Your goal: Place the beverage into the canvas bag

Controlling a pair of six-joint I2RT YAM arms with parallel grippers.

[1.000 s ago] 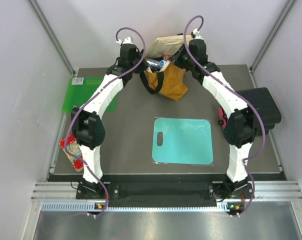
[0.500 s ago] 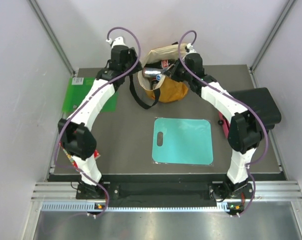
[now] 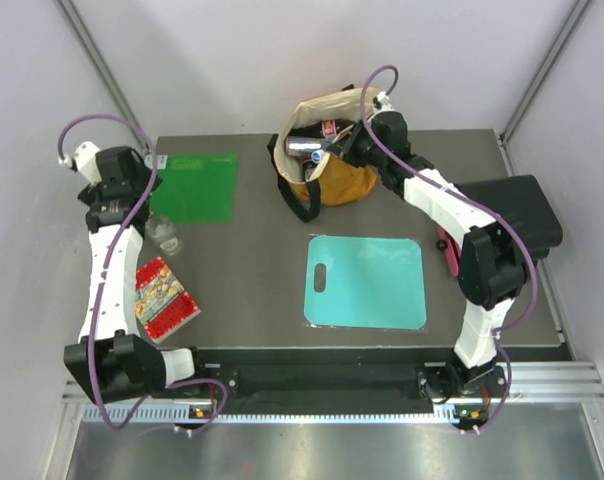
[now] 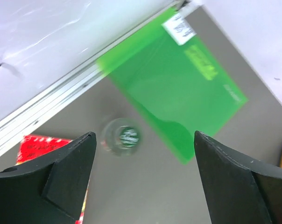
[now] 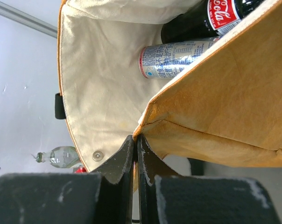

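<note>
The right gripper (image 5: 135, 140) pinches the bag's (image 3: 347, 185) rim, a can (image 5: 178, 58) and cola bottle (image 5: 215, 16) lying inside, while the left gripper (image 4: 142, 140) hangs spread wide above a clear bottle (image 4: 123, 137).

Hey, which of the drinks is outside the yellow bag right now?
The clear bottle standing on the table beside the green sheet; the silver can and cola bottle are inside the canvas bag.

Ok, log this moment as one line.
left gripper: open, above clear bottle | right gripper: shut on canvas bag rim | in bag: silver can, cola bottle
</note>
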